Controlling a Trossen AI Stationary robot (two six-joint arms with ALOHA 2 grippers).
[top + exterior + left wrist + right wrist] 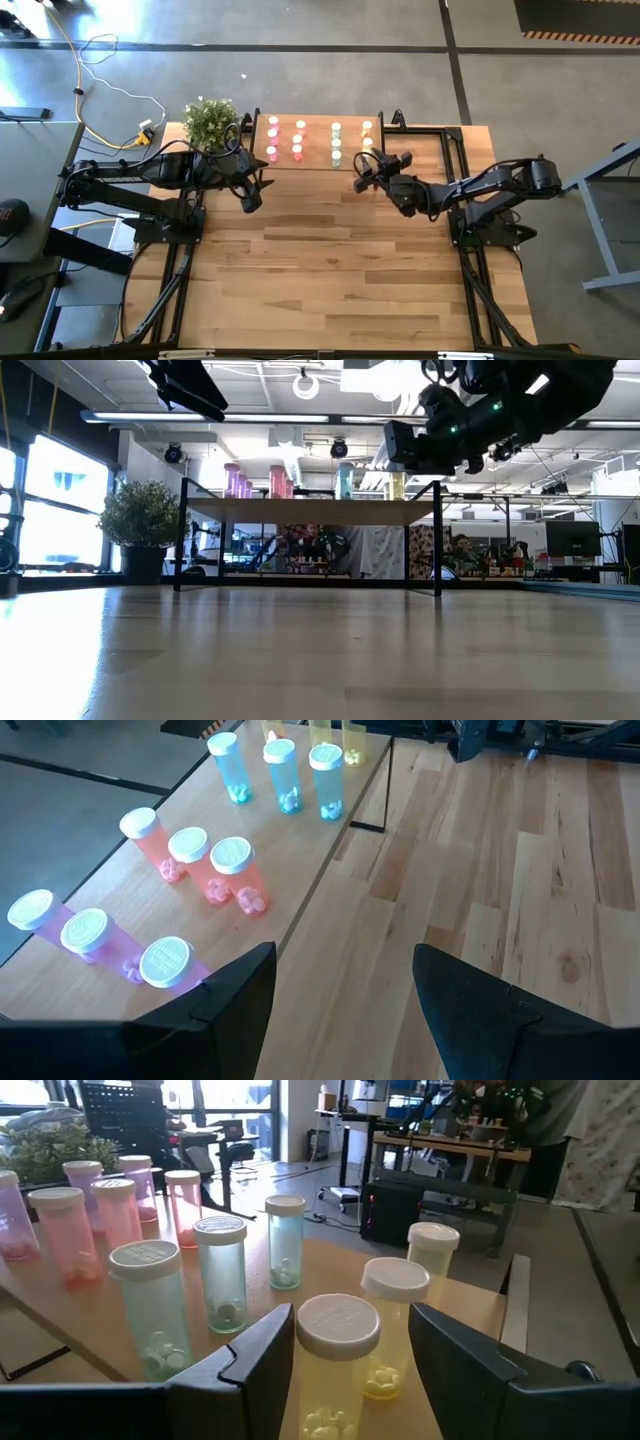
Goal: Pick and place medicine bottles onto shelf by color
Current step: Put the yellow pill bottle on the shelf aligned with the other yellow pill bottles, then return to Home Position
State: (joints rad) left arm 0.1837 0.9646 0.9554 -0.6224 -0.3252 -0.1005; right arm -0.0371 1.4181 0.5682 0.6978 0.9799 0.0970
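The shelf [318, 161] stands at the table's far side and bears the medicine bottles upright in colour rows: pink-purple [90, 935], red-orange [195, 860], pale green [220, 1270] and yellow [432, 1260]. My right gripper [362, 178] is level at the shelf's right end and open. The nearest yellow bottle [338, 1370] stands on the shelf between its two fingers, with a gap showing on one side. My left gripper [250, 198] hangs open in front of the shelf's left end, above the tabletop, with nothing between its fingers.
A potted plant [210, 122] stands at the shelf's left end, close to my left arm. Black frame rails [455, 150] run along the table's sides. The wooden tabletop [330, 270] stretches from the shelf to the near edge.
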